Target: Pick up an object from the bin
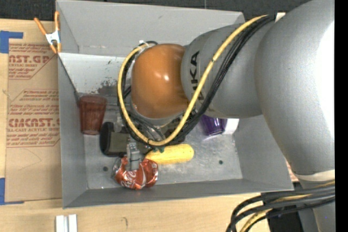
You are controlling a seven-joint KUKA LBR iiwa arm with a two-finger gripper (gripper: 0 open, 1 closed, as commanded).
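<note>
The arm (283, 73) reaches in from the right and covers much of the grey metal bin (163, 19); its wrist carries a rounded orange cover (157, 81), with yellow and black cables (124, 96) looping round the cover's left and near sides. Below the cover the pincer (132, 154) points down into the near left part of the bin; its grey tip stands right at the far edge of a crumpled red can (138, 175), which lies on the bin floor close to the near wall; whether the tip touches the can cannot be told; whether the pincer is wide or narrow cannot be told either, since the wrist and cables hide most of it, and nothing shows held in it.

Just right of the pincer lies a yellow corn cob (171, 154), on its side, its left end near the can's far right edge; just left of the pincer lies a black blocky thing (110, 139); farther left and farther back a dark red cup (91, 114) rests against the sloping left wall. To the right, partly under the arm, a purple thing (213, 125) shows beside a small white piece (232, 126); both lie well apart from the can.
</note>
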